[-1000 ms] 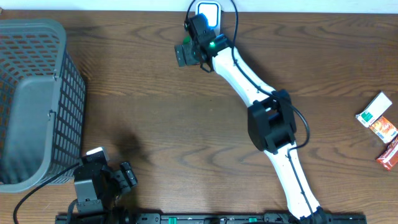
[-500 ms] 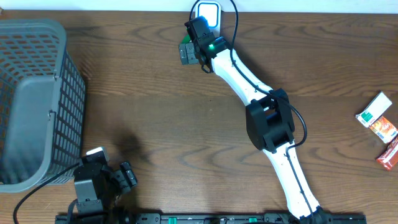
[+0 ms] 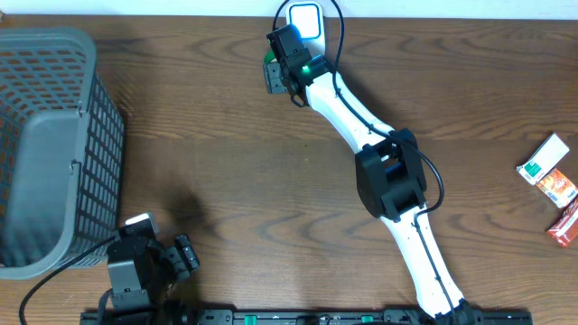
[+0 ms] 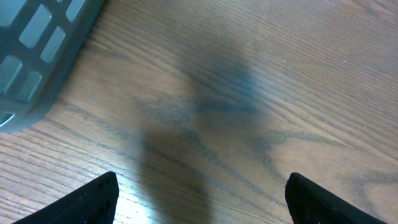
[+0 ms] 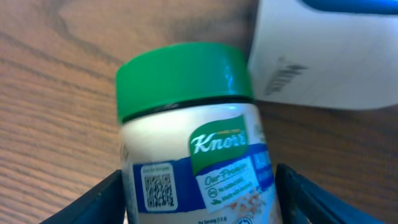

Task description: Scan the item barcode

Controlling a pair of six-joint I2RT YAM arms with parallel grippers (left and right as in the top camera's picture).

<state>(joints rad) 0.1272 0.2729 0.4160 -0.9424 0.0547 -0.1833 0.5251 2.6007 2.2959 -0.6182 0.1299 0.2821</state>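
A white Knorr jar (image 5: pixel 186 155) with a green lid lies on the wooden table beside the white scanner (image 5: pixel 323 68), its QR code facing up. My right gripper (image 5: pixel 199 186) straddles the jar. The left finger touches the label and a thin gap shows at the right finger. In the overhead view the right gripper (image 3: pixel 274 77) sits at the far edge just left of the scanner (image 3: pixel 302 18), with a bit of the jar's green lid (image 3: pixel 269 57) showing. My left gripper (image 4: pixel 202 193) hangs open over bare wood near the front left (image 3: pixel 181 257).
A grey mesh basket (image 3: pixel 45 135) fills the left side, and its corner shows in the left wrist view (image 4: pixel 37 50). Three small packets lie at the right edge: a white and green box (image 3: pixel 546 158), an orange one (image 3: pixel 558 187) and a red one (image 3: pixel 564 221).
The right gripper slid toward the far edge and the scanner, and its jaws drew in around the jar. The left arm has not moved.
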